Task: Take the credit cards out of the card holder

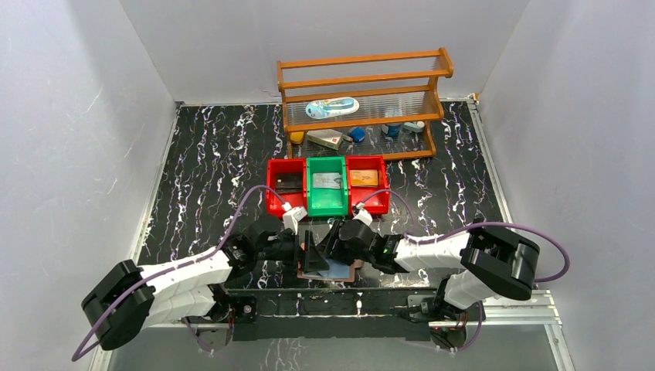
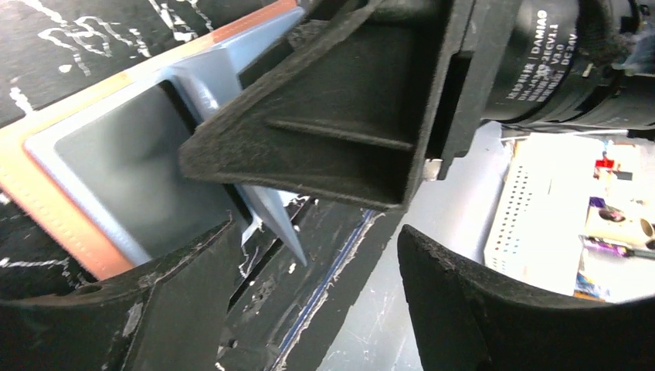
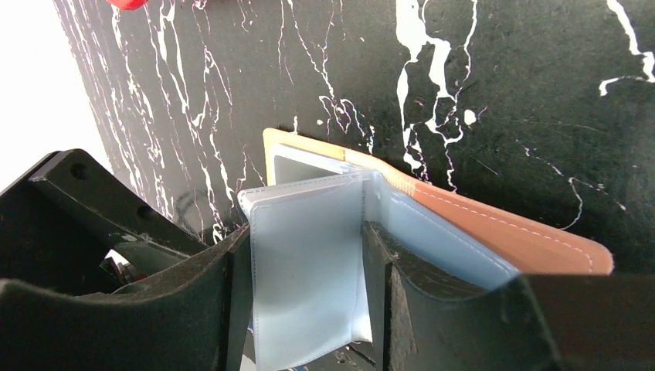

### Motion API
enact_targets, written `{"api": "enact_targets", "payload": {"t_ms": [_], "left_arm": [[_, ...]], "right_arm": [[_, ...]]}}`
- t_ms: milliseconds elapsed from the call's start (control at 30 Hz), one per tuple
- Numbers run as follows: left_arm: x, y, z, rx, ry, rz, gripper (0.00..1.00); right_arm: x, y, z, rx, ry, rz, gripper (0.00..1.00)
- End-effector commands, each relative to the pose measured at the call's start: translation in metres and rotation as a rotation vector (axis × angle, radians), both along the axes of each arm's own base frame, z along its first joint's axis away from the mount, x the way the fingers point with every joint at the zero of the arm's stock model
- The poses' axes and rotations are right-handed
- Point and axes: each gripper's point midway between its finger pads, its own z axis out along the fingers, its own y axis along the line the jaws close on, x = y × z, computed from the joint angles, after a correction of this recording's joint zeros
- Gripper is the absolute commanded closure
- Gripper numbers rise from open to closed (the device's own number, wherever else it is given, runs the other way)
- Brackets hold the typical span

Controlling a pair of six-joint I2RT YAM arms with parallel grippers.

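The pinkish-brown leather-like bifold card holder (image 3: 502, 228) lies open on the black, white-veined desk (image 1: 208, 154), close to the middle of its near edge. Both arms reach in over it.

The right fingers (image 3: 402, 301) stand partly apart with one shiny clear sleeve (image 3: 309, 263) of the card holder raised between them, its side edges against both fingers. Whether they truly grip it I cannot tell. The left fingers (image 2: 178, 301) are spread wide just beside them, with nothing held between.

Nearer the desk's middle, three plastic bins sit touching in a row:
- a red bin on the left (image 1: 273, 189) holding a flat black card (image 1: 290, 184)
- a green bin (image 1: 327, 209) holding a silver-grey card (image 1: 328, 180)
- a red bin on the right (image 1: 384, 189) holding an orange card (image 1: 364, 177)

A wooden rack (image 1: 363, 77) stands at the far edge.
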Motion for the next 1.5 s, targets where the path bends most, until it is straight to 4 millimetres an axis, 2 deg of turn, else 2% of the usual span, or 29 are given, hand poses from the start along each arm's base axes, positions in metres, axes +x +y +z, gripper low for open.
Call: {"api": "enact_targets", "payload": {"t_ms": [0,133,300,433,567,800,900,1100,1467], "left_arm": [[-0.005,-0.016,0.018,-0.109,-0.018,-0.084,0.30],[-0.006,-0.022,0.021,-0.133,-0.014,-0.103,0.33],[-0.006,-0.026,0.023,-0.146,-0.018,-0.116,0.33],[-0.005,-0.031,0.026,-0.172,-0.017,-0.136,0.34],[-0.005,-0.041,0.024,-0.168,-0.002,-0.164,0.34],[-0.007,-0.050,0.025,-0.166,-0.008,-0.187,0.32],[-0.010,-0.052,0.024,-0.162,-0.005,-0.204,0.31],[-0.013,-0.046,0.014,-0.121,0.004,-0.198,0.30],[-0.002,-0.038,0.015,-0.044,-0.035,-0.135,0.27]], "right_arm": [[-0.005,-0.015,-0.015,-0.062,0.028,-0.002,0.41],[-0.004,-0.015,-0.010,-0.049,0.023,-0.004,0.37],[0.008,-0.014,0.024,0.035,-0.054,-0.011,0.29],[0.014,-0.023,0.038,0.048,-0.078,-0.031,0.23],[0.014,-0.032,0.043,0.035,-0.079,-0.053,0.21],[0.023,-0.087,0.045,-0.103,-0.084,-0.242,0.19],[0.021,-0.095,0.053,-0.060,-0.108,-0.255,0.26],[0.018,-0.095,0.071,0.028,-0.150,-0.232,0.37],[0.010,-0.069,0.075,0.059,-0.139,-0.114,0.41]]}}
